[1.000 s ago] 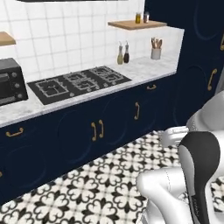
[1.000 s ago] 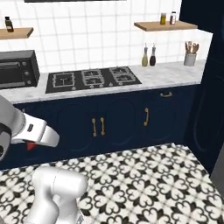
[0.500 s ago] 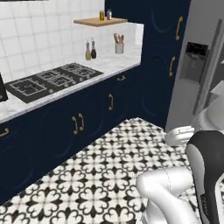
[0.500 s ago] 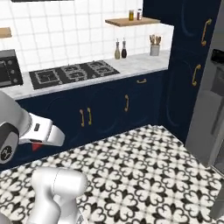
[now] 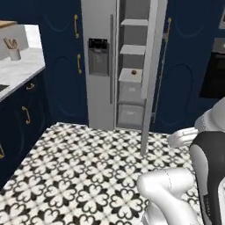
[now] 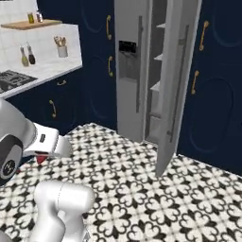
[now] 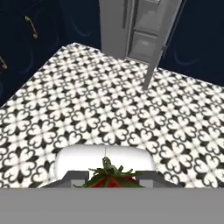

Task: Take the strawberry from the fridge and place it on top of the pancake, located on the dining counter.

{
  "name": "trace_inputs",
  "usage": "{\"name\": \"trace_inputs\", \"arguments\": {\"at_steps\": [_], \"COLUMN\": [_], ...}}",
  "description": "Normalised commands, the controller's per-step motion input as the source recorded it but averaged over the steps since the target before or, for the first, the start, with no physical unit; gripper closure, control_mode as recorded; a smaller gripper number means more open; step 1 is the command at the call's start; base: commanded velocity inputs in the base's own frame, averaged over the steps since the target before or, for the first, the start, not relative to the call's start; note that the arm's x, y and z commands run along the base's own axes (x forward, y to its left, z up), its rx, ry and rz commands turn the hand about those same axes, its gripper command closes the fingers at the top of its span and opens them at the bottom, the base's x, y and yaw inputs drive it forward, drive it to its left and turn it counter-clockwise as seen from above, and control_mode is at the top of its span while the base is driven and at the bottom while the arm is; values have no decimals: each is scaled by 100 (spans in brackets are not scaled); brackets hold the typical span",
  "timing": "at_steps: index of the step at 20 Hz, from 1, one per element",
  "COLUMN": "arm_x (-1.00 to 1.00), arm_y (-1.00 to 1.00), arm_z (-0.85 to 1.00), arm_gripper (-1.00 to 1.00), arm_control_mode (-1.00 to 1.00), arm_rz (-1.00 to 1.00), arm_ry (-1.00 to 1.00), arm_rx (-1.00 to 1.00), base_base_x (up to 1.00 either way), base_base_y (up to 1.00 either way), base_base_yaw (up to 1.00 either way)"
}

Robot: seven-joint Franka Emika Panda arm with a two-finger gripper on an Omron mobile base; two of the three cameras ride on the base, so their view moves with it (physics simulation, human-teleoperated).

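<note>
The gripper (image 7: 112, 183) is clamped on the small red green-leafed strawberry (image 7: 110, 180), carried for the pancake; ahead, the tall grey fridge (image 5: 115, 66) stands open.

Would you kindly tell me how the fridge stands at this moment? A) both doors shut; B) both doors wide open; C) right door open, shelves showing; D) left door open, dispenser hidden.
C: the fridge has its left door with the dispenser shut, while its right door stands swung out, baring the shelves inside.
</note>
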Motion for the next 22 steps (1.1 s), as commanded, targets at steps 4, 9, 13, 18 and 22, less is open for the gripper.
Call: {"name": "trace_inputs", "arguments": {"at_steps": [4,9,13,18,22], "arm_x": [0,0,0,0,0], "arm_y": [0,0,0,0,0], "arm_z": [0,0,0,0,0], "arm_gripper": [100,100,100,100,100], "arm_control_mode": [100,100,100,100,100], "arm_rz": [0,0,0,0,0], "arm_ry": [0,0,0,0,0], "arm_rx": [0,0,0,0,0], "base_base_x": [0,24,49,77,96], "base_base_y": [0,0,3,0,-7], "base_base_yaw": [-99,-86,-78,-62,-55]}}
